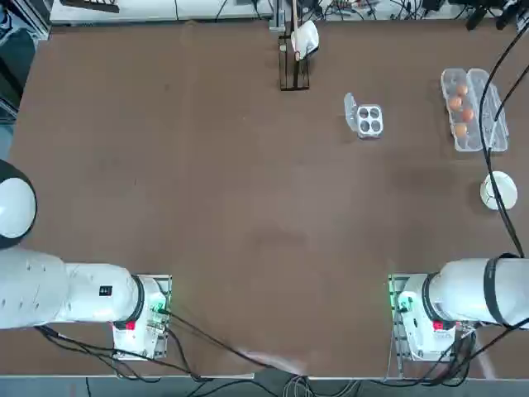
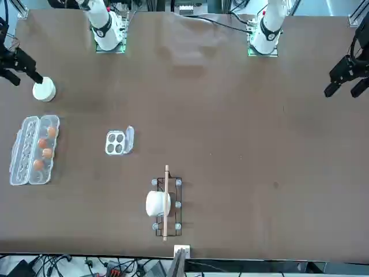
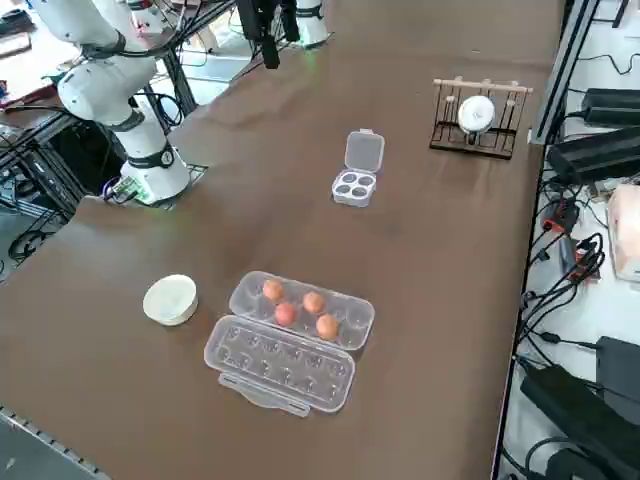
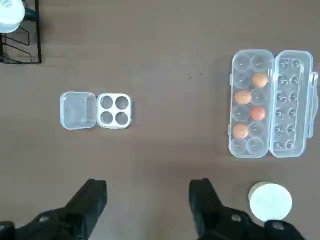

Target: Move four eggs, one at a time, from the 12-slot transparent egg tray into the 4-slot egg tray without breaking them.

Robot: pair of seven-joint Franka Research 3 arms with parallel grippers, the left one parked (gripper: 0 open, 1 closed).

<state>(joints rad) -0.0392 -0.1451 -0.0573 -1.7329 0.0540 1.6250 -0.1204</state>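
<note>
As you scan the wrist view from left to right, you meet a dish rack [image 4: 20, 37] with a white cup at the far corner, then the 4-slot egg tray [image 4: 114, 110], lid flap open to its side and all four cups empty. Below, the right hand [image 4: 149, 200] hangs well above the bench [image 4: 170, 60], its fingers [image 4: 92, 195] spread wide apart and holding nothing. Further right lies the 12-slot transparent egg tray [image 4: 272, 102], lid folded open, with the four eggs [image 4: 249, 104] staggered across its two rows of cups. A white bowl [image 4: 270, 201] sits just beside the carton's near end.

No egg is moved yet; in my judgement the step in hand is the first approach. You should centre the hand over one egg, preferably an end one so that a neighbour does not crowd the fingers. Descend vertically, straddle the egg across its narrow width, and close gently. Lift straight up before crossing to the small tray, lest the light carton drag.
</note>
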